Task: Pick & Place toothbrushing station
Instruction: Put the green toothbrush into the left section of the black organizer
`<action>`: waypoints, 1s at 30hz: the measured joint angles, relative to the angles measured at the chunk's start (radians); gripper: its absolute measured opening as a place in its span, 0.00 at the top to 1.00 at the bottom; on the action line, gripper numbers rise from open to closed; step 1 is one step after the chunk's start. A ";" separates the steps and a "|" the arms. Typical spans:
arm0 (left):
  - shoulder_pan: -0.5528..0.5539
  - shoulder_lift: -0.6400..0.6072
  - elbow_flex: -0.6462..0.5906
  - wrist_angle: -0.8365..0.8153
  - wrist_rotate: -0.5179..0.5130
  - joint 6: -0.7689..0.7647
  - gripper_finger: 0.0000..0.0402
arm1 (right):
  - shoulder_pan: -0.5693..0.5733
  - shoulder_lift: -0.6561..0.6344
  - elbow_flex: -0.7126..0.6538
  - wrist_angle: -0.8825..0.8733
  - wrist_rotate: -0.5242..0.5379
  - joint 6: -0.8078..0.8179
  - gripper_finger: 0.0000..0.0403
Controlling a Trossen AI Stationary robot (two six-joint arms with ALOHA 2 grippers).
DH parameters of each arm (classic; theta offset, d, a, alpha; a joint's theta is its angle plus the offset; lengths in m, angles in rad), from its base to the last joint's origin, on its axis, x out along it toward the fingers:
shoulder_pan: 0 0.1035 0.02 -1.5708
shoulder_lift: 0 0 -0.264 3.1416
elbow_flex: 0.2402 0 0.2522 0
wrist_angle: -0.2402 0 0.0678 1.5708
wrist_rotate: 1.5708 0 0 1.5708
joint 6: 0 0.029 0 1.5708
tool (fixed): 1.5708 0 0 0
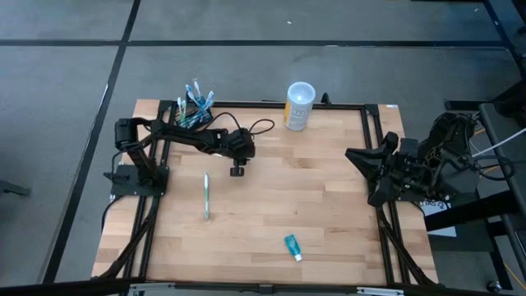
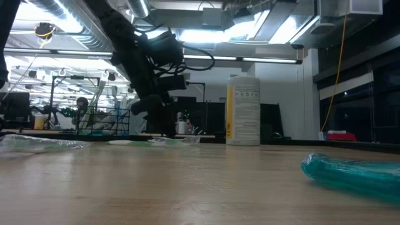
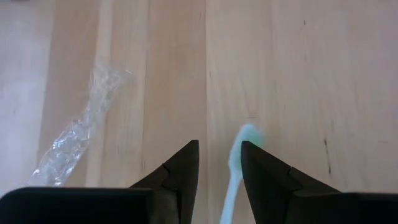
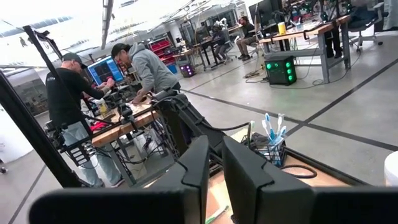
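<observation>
The toothbrushing station [image 1: 194,109], a dark holder with several brushes standing upright in it, sits at the back left corner of the tabletop [image 1: 329,205], just behind the left arm's upper link. From the right wrist view it shows beyond that arm, its brush heads sticking up. A white-and-yellow cup [image 1: 299,105] stands upright on the back edge, well to the right of the station. One pale toothbrush [image 1: 206,196] lies flat on the wood near the middle left, with a crumpled clear wrapper [image 3: 73,134] near it. A teal tube [image 1: 292,247] lies toward the front edge, well apart from everything else. Nothing stands between the left end effector and the loose toothbrush.

The left arm reaches from its base at the left edge across toward the middle, wrist bent so that the left end effector [image 1: 238,169] points down at the wood, just right of the toothbrush's far end. Its fingers [image 3: 180,168] are released, parted by a narrow gap and grasping nothing; the brush head shows on the tabletop beneath that gap.

The right arm is folded at the right edge. The right end effector [image 1: 357,156] points in over the tabletop, its fingers slightly parted and empty.

People work at benches in the room beyond.
</observation>
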 joint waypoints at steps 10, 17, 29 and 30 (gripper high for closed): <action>-0.008 0.000 0.000 -0.047 0.057 0.020 0.72 | 0.000 0.000 0.000 0.004 0.000 0.001 0.88; -0.025 0.033 0.000 -0.022 0.058 0.034 0.72 | 0.000 0.000 0.000 0.004 0.005 0.003 0.88; -0.028 0.098 0.003 0.035 0.055 -0.004 0.94 | 0.000 0.000 0.000 0.027 0.008 0.003 0.88; -0.028 0.093 0.003 0.034 0.055 -0.004 0.96 | 0.000 0.000 0.000 0.027 0.008 0.001 0.88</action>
